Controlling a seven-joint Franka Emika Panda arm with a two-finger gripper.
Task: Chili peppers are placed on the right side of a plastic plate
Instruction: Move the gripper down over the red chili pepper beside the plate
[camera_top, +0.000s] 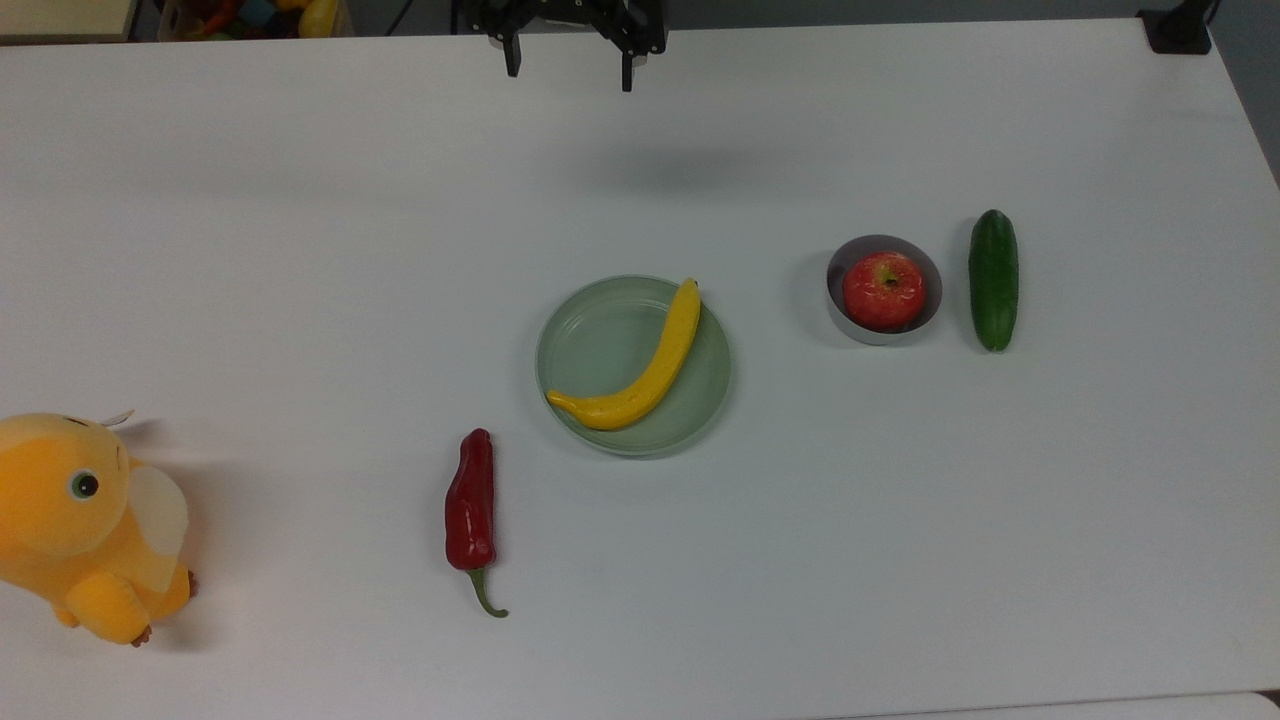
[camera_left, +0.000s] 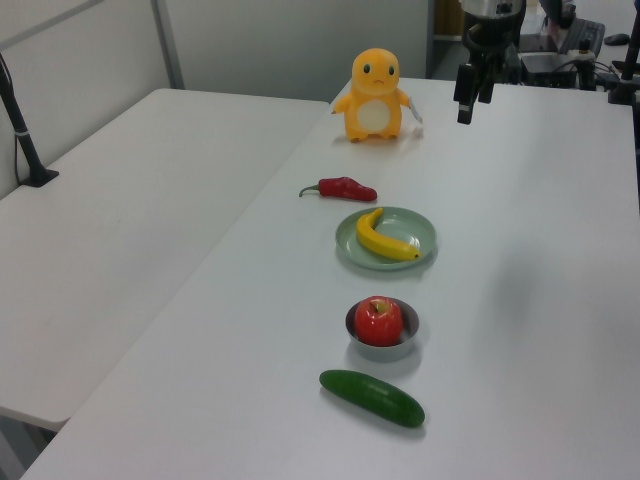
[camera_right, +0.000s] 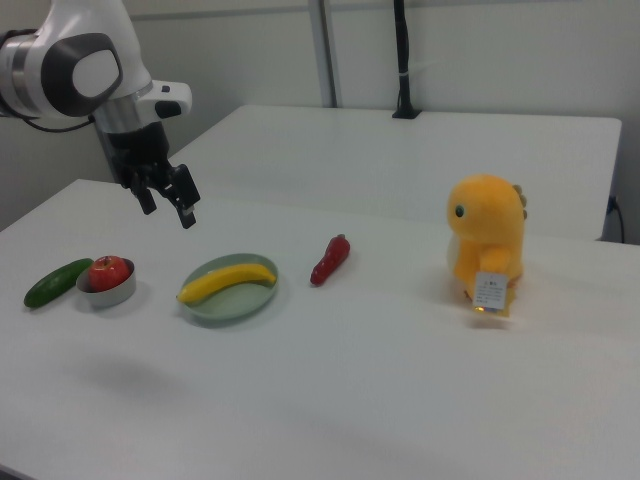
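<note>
The dark-red chili pepper lies flat on the white table, its green stem toward the top view's bottom, just off the plate on the top view's left. A yellow banana rests in the pale green plastic plate. High above the table's far edge hangs my gripper, open and holding nothing, well away from the chili.
A red apple sits in a small grey metal bowl, with a dark-green cucumber beside it on the top view's right. A yellow plush toy stands at the top view's left edge. A second table adjoins.
</note>
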